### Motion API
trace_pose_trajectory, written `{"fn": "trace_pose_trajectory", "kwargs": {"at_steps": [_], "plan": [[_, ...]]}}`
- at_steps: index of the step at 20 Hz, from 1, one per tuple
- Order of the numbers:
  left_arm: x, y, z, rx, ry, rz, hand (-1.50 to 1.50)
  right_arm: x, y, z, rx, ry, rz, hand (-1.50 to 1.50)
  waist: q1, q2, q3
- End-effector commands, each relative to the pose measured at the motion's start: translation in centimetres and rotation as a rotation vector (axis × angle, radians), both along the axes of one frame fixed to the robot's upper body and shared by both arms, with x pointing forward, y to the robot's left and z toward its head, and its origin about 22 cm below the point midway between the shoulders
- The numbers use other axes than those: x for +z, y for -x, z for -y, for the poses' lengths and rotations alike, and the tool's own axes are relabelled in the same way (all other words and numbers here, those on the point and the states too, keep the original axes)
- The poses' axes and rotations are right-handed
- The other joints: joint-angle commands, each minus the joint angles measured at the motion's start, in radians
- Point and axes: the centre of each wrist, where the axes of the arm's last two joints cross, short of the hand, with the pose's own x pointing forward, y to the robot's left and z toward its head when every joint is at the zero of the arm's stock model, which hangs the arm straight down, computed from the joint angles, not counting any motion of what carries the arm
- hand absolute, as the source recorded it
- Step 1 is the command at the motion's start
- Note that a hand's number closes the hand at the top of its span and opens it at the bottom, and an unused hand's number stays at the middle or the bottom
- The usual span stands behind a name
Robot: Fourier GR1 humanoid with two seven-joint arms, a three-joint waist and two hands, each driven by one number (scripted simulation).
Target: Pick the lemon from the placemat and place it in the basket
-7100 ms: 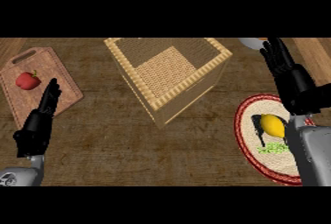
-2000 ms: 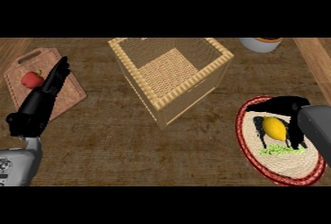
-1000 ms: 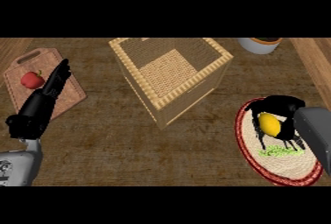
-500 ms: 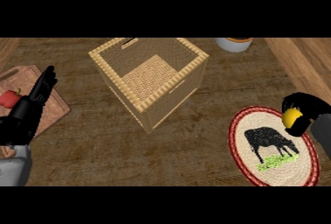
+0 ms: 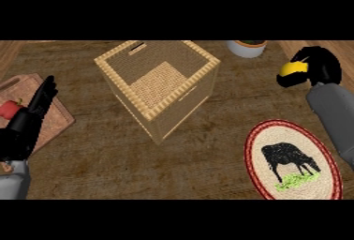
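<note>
The right robot hand (image 5: 314,68) is curled round the lemon (image 5: 292,69), carrying it above the tabletop to the right of the wicker basket (image 5: 160,84) and level with its open top, so the coming move should run leftward over the near rim. The left robot hand (image 5: 31,117), fingers straight, rests left of the basket over a cutting board (image 5: 59,123). Half a second ago the lemon hung nearer the placemat (image 5: 294,161), which now lies bare, right of and below the basket.

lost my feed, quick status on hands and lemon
Right hand shut on lemon, lifted off placemat. Left hand open, resting. Nothing between lemon and basket.
</note>
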Motion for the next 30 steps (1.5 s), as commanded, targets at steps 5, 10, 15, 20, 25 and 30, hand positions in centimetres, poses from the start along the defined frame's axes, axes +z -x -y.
{"fn": "trace_pose_trajectory", "kwargs": {"at_steps": [5, 10, 15, 20, 25, 30], "plan": [[0.4, -0.2, 0.0, -0.018, -0.007, 0.015, 0.00, 9.3, -3.2, -14.5, 0.083, -0.110, 0.362, 1.50, 0.018, 0.009, 0.000], [0.3, 0.0, 0.9, -0.040, 0.003, 0.023, 0.00, 16.4, -2.0, -22.6, 0.143, -0.158, 0.390, 1.50, 0.043, 0.021, 0.004], [0.4, 0.0, 1.2, -0.070, 0.022, 0.048, 0.00, 22.1, 0.5, -27.5, 0.097, -0.148, 0.320, 1.50, 0.066, 0.043, 0.008], [1.8, -2.2, 3.1, -0.107, 0.008, 0.076, 0.00, 25.1, 3.2, -32.2, 0.042, -0.154, 0.258, 1.50, 0.102, 0.069, 0.009], [1.1, -0.8, 2.7, -0.121, 0.023, 0.069, 0.00, 24.7, 3.0, -32.6, 0.016, -0.197, 0.171, 1.50, 0.123, 0.073, 0.010], [2.2, -2.6, 4.2, -0.137, -0.004, 0.098, 0.00, 25.4, 0.7, -31.1, 0.011, -0.207, 0.035, 1.50, 0.136, 0.085, 0.009]]}}
